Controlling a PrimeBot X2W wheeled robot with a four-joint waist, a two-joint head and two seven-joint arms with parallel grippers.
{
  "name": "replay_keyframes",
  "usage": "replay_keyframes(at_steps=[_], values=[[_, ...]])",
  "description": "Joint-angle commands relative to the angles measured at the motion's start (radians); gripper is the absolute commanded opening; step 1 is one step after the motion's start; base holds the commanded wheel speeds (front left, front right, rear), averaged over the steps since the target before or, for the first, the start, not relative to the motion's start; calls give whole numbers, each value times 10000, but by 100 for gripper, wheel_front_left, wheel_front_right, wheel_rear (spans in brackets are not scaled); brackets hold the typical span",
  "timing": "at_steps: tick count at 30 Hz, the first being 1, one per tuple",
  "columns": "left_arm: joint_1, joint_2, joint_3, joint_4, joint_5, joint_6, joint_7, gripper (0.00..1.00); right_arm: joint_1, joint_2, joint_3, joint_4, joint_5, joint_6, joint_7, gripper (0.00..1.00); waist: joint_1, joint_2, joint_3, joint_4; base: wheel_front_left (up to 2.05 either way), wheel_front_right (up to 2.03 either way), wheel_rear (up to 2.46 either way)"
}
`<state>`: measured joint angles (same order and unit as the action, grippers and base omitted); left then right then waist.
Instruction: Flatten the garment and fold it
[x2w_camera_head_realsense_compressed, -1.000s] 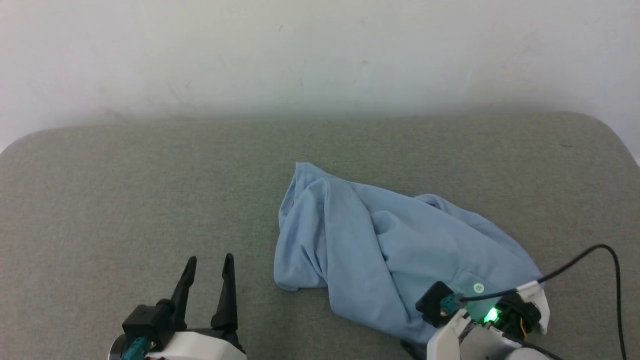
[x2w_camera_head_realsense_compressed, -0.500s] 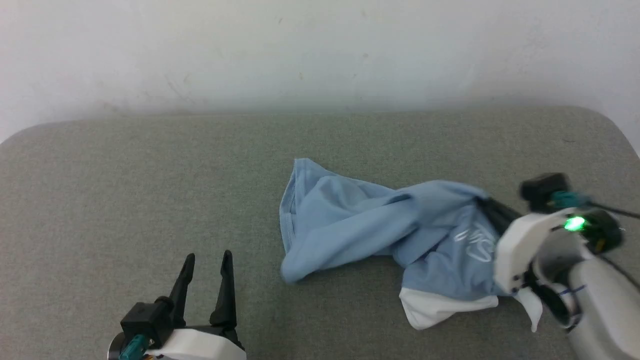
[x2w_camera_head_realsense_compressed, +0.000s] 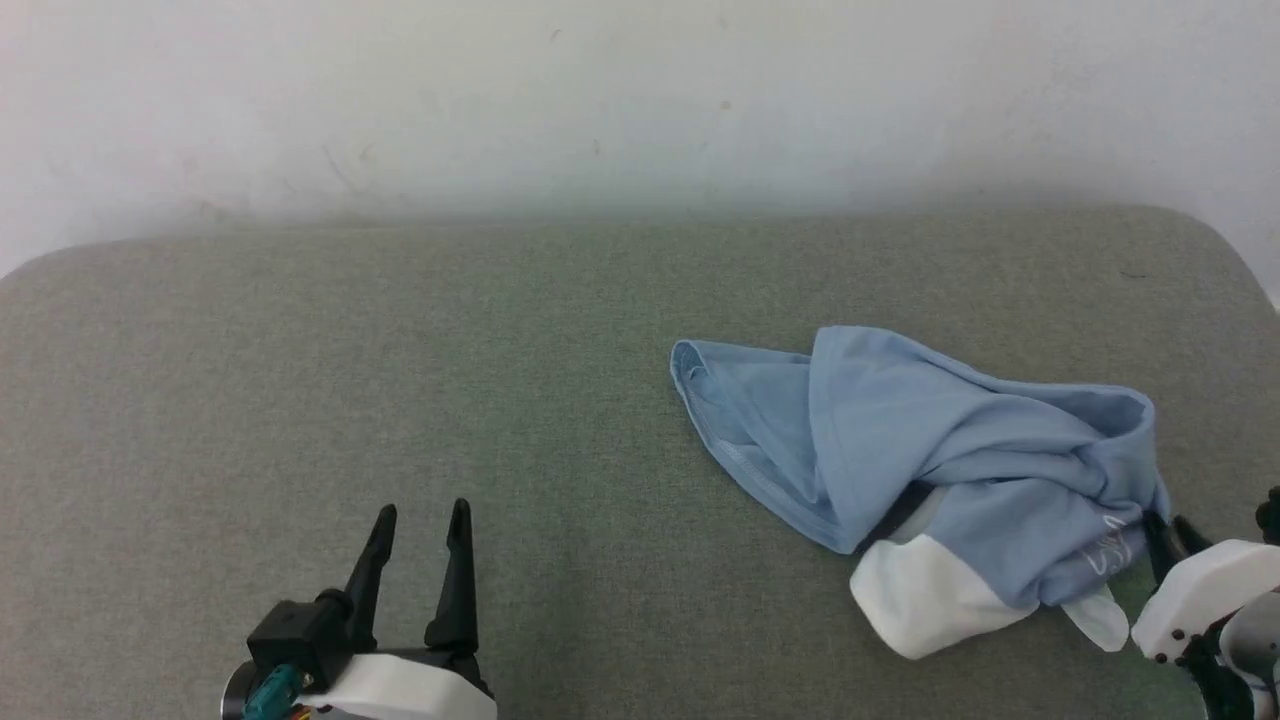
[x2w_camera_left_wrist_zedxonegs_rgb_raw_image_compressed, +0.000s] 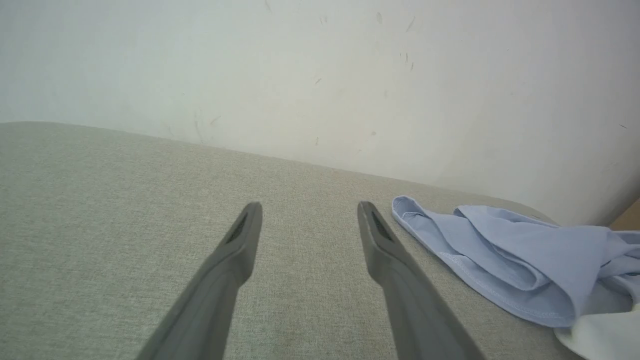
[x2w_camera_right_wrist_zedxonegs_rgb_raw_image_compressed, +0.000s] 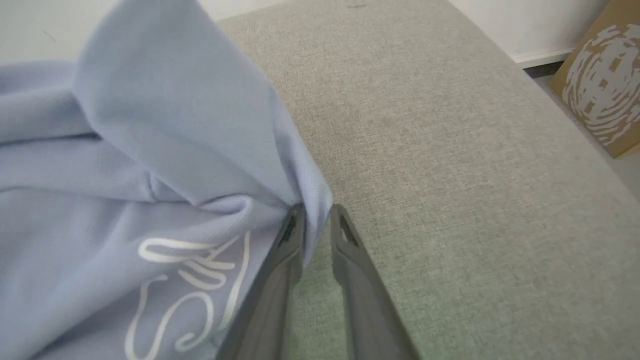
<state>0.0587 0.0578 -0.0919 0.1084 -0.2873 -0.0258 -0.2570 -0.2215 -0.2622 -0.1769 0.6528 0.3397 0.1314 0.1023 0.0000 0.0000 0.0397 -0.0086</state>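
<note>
The garment (x2w_camera_head_realsense_compressed: 930, 440), one soft, light shirt, lies bunched at the right of the grey surface (x2w_camera_head_realsense_compressed: 400, 350). It is limp and likely to sag, so hems or shoulder seams look the best holds. Of two grippers, the right gripper (x2w_camera_right_wrist_zedxonegs_rgb_raw_image_compressed: 317, 214) has its jaws nearly closed on a fold beside the logo, seemingly pinching it. The left gripper (x2w_camera_head_realsense_compressed: 422, 512) rests wide open, well apart.
</note>
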Motion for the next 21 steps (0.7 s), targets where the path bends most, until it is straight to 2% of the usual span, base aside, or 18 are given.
replay_keyframes(at_steps=[1, 6, 10, 15, 21], values=[[12, -28, 29, 41, 63, -31, -47, 100, 53, 91, -100, -139, -109, -7, -410, 100, 0, 0, -28, -78, 0, 0, 0], [33, -30, 57, 56, 99, -38, -47, 100, 436, 487, -456, -1277, -451, -7, -2171, 100, 0, 0, -188, -260, 0, 0, 0], [107, -29, 63, 69, 110, -58, -47, 100, 1005, 818, -432, -2554, -933, -7, -2745, 100, 0, 0, -320, -391, 0, 0, 0], [121, -22, -26, 164, 126, -96, -47, 100, 1925, 1303, 97, -4401, -1589, -7, -2628, 100, 0, 0, -451, -522, 0, 0, 0], [-809, 9, -753, 473, 323, -469, 208, 100, 3098, 1654, 868, -6164, -1976, -7, -1933, 100, 0, 0, -302, -698, 0, 0, 0]])
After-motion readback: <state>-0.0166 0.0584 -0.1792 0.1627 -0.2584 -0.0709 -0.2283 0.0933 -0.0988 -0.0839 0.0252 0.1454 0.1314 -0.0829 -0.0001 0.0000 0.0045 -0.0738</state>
